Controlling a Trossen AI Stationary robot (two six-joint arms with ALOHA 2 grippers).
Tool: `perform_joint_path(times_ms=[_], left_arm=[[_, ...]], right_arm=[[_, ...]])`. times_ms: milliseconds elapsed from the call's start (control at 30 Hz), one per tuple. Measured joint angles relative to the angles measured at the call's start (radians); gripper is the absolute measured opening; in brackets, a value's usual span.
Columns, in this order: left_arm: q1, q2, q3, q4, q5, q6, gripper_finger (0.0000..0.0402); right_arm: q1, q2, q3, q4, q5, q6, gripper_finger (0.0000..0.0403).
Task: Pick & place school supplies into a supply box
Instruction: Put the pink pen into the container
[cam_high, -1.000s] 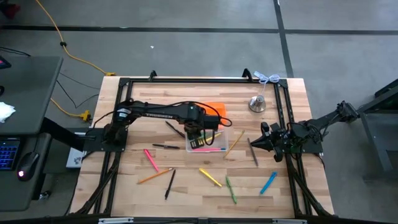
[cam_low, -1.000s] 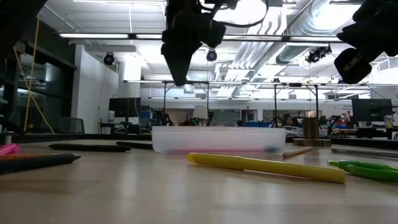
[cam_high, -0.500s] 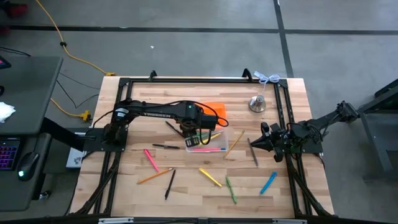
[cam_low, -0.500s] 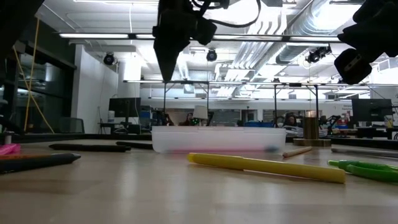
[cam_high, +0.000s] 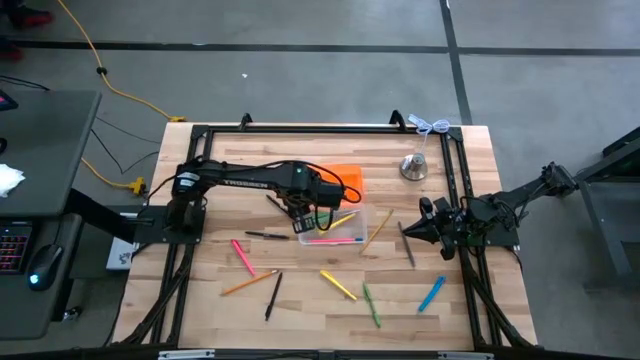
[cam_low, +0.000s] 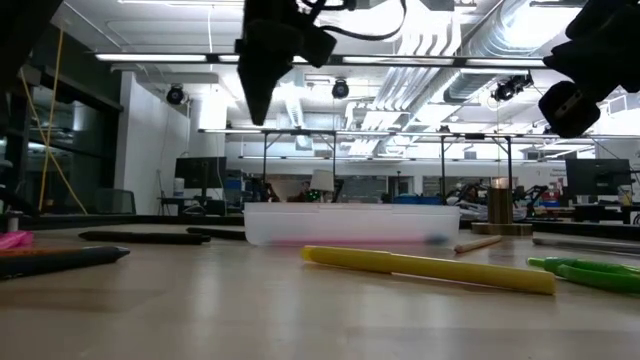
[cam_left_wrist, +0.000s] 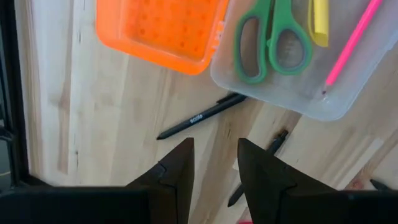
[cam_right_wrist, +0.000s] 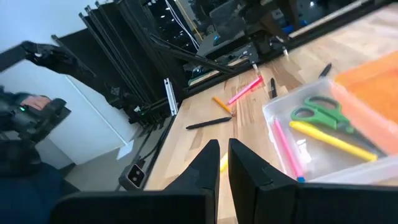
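Observation:
The clear supply box (cam_high: 335, 228) lies mid-table with its orange lid (cam_high: 345, 180) open toward the far edge. Inside it are green-handled scissors (cam_left_wrist: 270, 40), a yellow marker (cam_left_wrist: 319, 18) and a pink pen (cam_left_wrist: 351, 43). My left gripper (cam_high: 303, 214) hangs open and empty, high above the box's left end (cam_low: 258, 100); black pens (cam_left_wrist: 199, 117) lie under it. More pens and pencils lie loose on the near half of the table, among them a yellow marker (cam_high: 338, 285) and a blue pen (cam_high: 431, 293). My right gripper (cam_high: 404, 230) waits shut, right of the box.
A silver bell (cam_high: 414, 166) stands near the far right corner. Black frame rails (cam_high: 300, 128) run along the far, left and right sides of the table. A pencil (cam_high: 377, 230) and a dark pen (cam_high: 408, 245) lie between the box and my right gripper.
My left gripper has risen and moved toward the table's left, staying over the box's left end. The box and the loose supplies have stayed where they were.

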Motion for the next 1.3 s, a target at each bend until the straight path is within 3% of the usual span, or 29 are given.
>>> perform_joint_path(times_ms=[200, 367, 567, 833, 1033, 1300], left_arm=[[0.0, -0.143, -0.185, 0.109, 0.03, -0.024, 0.0152], [0.0, -0.274, -0.359, 0.237, 0.115, -0.029, 0.0152], [0.0, -0.372, -0.499, 0.258, 0.146, -0.089, 0.0152], [0.0, -0.468, -0.609, 0.297, 0.161, -0.129, 0.0152], [0.0, -0.51, -0.676, 0.418, 0.179, -0.139, 0.0152], [0.0, -0.51, -0.74, 0.476, 0.172, 0.028, 0.0152]], right_arm=[[0.0, 0.0, 0.0, -0.015, -0.005, 0.025, 0.0012], [0.0, 0.0, 0.0, -0.011, -0.005, 0.005, 0.0012], [0.0, 0.0, 0.0, -0.004, -0.003, -0.007, 0.0012], [0.0, 0.0, 0.0, -0.004, -0.003, -0.007, 0.0012], [0.0, 0.0, 0.0, -0.004, -0.003, -0.007, 0.0012], [0.0, 0.0, 0.0, -0.004, -0.004, 0.018, 0.0012]])
